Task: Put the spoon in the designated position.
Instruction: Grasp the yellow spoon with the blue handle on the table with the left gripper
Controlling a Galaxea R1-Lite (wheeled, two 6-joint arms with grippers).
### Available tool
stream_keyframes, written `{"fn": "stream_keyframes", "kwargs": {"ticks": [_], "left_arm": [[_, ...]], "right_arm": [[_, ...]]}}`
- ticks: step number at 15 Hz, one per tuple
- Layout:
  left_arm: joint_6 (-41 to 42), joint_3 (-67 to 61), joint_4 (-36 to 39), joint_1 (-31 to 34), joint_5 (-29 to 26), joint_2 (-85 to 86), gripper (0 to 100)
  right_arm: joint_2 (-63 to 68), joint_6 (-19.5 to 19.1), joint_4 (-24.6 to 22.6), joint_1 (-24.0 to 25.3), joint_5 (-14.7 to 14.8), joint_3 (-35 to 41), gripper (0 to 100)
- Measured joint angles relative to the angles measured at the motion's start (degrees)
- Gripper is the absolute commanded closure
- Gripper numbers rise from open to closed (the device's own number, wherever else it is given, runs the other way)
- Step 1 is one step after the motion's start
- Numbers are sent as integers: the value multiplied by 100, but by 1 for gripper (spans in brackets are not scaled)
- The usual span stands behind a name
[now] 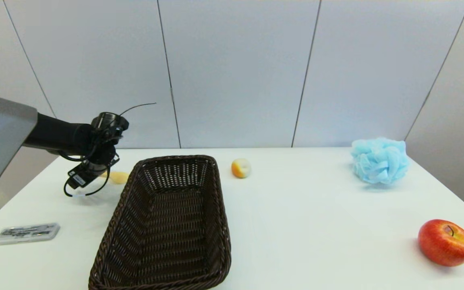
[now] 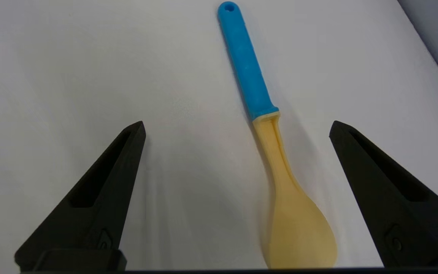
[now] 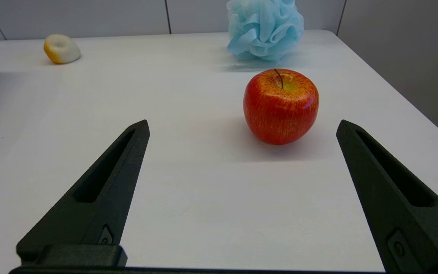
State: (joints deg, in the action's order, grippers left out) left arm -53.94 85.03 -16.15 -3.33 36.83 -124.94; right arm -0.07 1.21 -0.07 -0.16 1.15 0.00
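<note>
Spoon (image 2: 266, 125), smooth plastic with blue handle and pale yellow bowl, lies flat on the white table (image 2: 89, 76) beside the wicker basket (image 1: 167, 225), between the left gripper's (image 2: 237, 127) spread fingers, untouched. Right gripper (image 3: 242, 125) is also spread.

The left arm (image 1: 54, 137) reaches in from the left side across the far left part of the table, its wrist bent downward with a loose cable looping below it. The left gripper (image 2: 237, 127) hangs low over the tabletop, its two black fingers (image 2: 101, 182) spread wide apart with nothing between their tips. The right gripper (image 3: 243, 125) seems parked low near the table's right front, fingers likewise spread wide.
</note>
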Motion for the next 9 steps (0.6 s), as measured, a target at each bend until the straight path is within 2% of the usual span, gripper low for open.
{"fn": "stream_keyframes", "kwargs": {"ticks": [9], "left_arm": [[-761,278,33,-52,38,-378,0]], "right_arm": [[0,0,-2,-2,-2,0,0]]}}
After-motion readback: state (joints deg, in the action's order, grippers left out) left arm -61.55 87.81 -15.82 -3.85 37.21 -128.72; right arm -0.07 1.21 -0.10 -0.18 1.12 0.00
